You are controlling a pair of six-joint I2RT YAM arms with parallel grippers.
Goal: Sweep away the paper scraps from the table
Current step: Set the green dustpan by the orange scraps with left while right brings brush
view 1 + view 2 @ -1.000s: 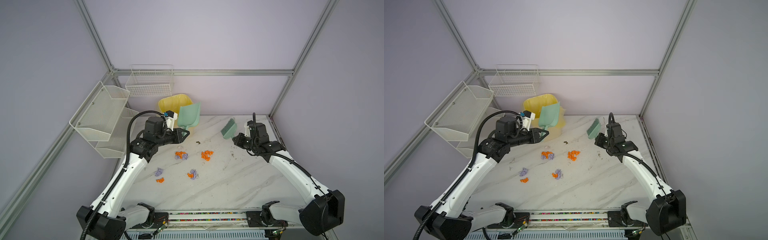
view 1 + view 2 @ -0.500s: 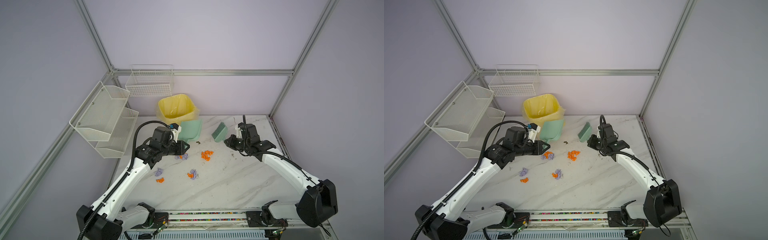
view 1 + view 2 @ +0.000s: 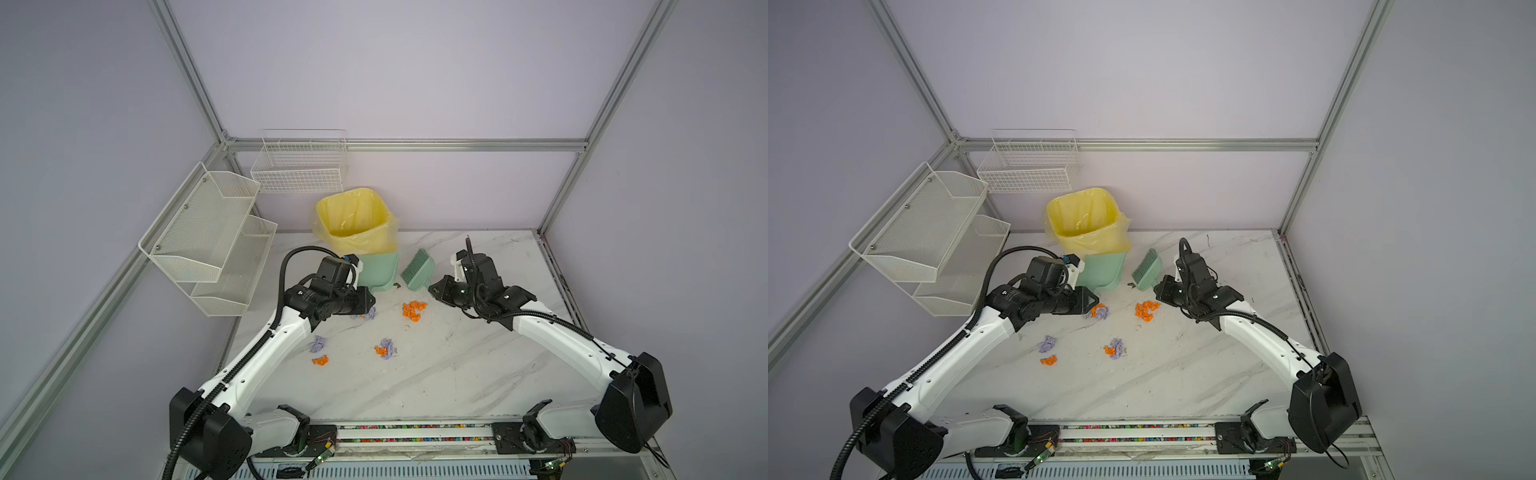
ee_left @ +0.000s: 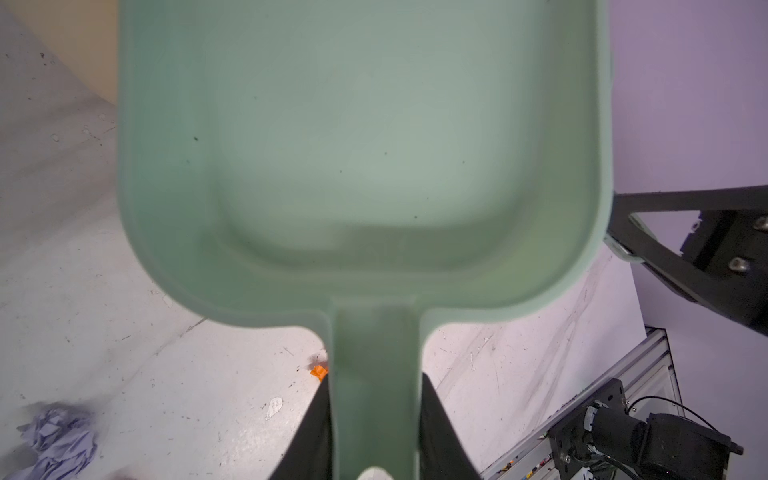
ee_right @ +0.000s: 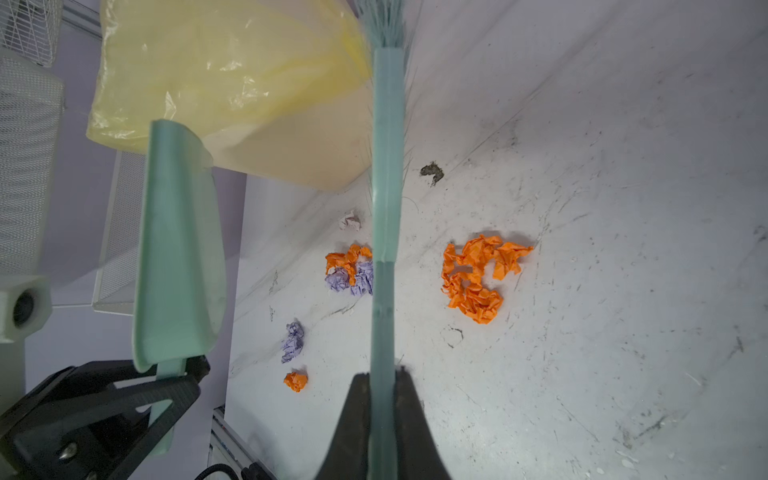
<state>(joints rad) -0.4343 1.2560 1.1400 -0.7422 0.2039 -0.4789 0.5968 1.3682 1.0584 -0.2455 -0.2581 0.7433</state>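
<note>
The left gripper [image 4: 374, 380] clamps the dustpan [image 4: 361, 145] handle, the right gripper [image 5: 382, 380] clamps the brush [image 5: 387, 166]; paper scraps [image 5: 473, 276] lie on the table [image 5: 623, 249].

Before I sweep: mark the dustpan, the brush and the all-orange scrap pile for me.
dustpan [image 4: 374, 145], left wrist view, on the pan's inner floor.
brush [image 5: 387, 166], right wrist view, on its green back.
orange scrap pile [image 3: 414, 310], in a top view, middle of the cluster.

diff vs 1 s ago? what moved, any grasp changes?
Left end effector lowered the dustpan from up by the bin toward the table; right end effector swung the brush inward toward the paper scraps. Both grips unchanged. Scraps and bin stayed put.
</note>
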